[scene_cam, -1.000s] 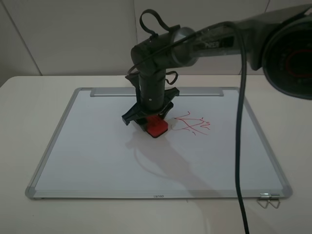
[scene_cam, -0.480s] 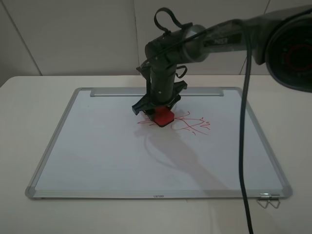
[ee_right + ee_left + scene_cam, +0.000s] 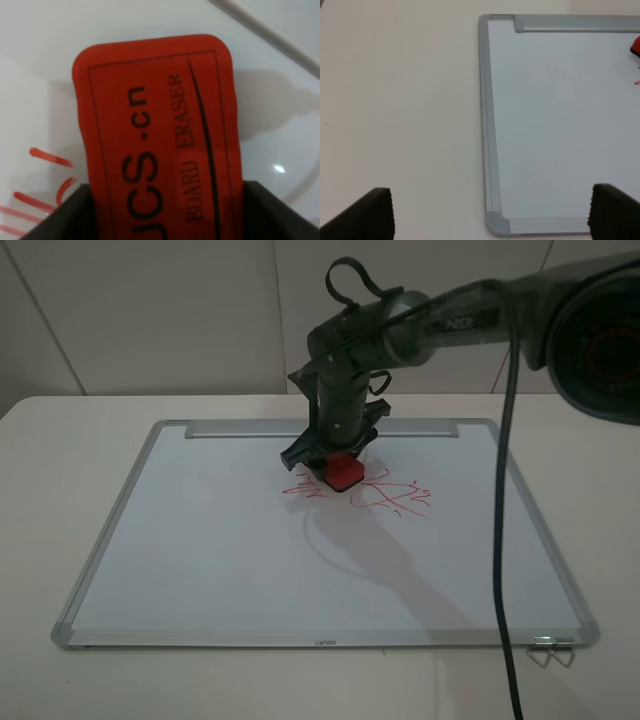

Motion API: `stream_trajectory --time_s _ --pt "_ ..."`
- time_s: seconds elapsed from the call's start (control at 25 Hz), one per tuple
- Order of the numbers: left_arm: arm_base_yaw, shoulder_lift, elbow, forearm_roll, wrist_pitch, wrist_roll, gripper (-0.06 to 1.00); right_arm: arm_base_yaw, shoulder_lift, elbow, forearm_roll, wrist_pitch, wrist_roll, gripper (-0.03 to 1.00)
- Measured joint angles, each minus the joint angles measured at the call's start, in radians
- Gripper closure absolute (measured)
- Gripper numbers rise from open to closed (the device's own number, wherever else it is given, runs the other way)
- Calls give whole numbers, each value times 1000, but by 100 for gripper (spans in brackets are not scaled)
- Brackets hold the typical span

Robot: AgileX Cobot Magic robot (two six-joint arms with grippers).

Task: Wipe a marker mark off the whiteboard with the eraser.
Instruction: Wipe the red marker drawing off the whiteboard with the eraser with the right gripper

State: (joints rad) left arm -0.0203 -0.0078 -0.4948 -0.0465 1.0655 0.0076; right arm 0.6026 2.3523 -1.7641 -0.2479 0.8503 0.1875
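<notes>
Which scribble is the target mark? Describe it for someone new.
On the whiteboard, find the red eraser held by the right gripper. The marker mark is the small, compact red scribble just left of it in the high view; the wider angular scribble sits to the right.

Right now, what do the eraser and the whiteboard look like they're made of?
The eraser: likely matte red plastic or dense foam, with printed dark lettering and rounded corners. The whiteboard: smooth glossy white surface, catching a light glint; its frame looks like brushed silver metal, probably aluminium.
</notes>
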Motion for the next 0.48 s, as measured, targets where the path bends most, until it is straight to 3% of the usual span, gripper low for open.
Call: stream_trajectory --time_s 0.48 --pt "0 0 0 0 0 0 17 119 3 0 38 -14 -96 45"
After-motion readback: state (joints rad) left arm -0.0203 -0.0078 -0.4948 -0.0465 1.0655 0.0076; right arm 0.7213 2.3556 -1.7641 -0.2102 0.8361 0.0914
